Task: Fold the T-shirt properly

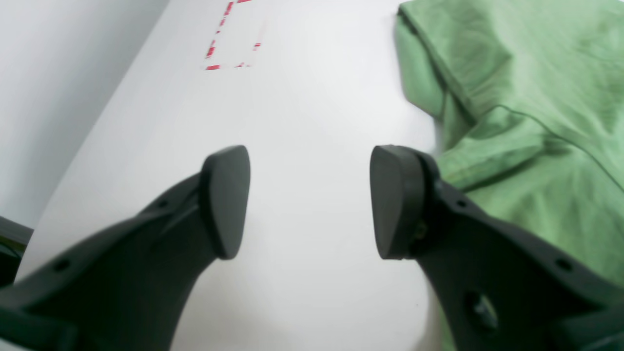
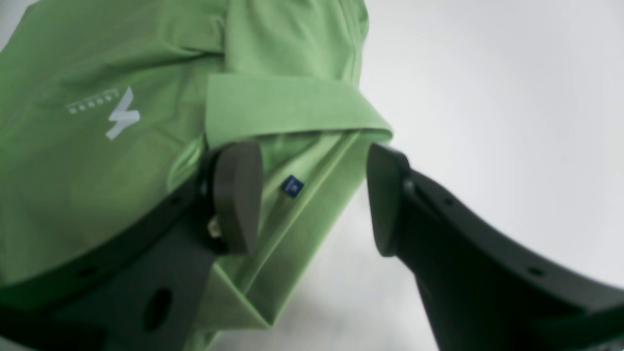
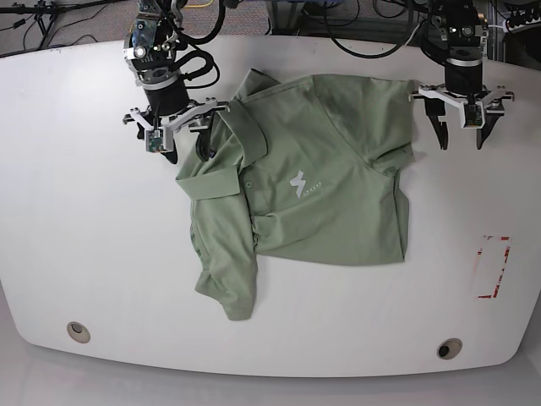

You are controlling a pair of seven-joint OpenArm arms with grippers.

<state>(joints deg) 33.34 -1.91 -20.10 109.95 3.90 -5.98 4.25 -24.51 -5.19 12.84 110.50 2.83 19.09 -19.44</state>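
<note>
The pale green T-shirt lies front up on the white table, with its collar toward the left of the base view, a white logo on the chest, and one sleeve folded toward the front edge. My right gripper hovers open at the collar. One finger is over the cloth near a small blue tag, the other over bare table. My left gripper stands open over bare table beside the shirt's other sleeve, holding nothing.
A red dashed rectangle is marked on the table at the right and also shows in the left wrist view as a red dashed rectangle. Two round holes sit near the front edge. Cables run behind the table.
</note>
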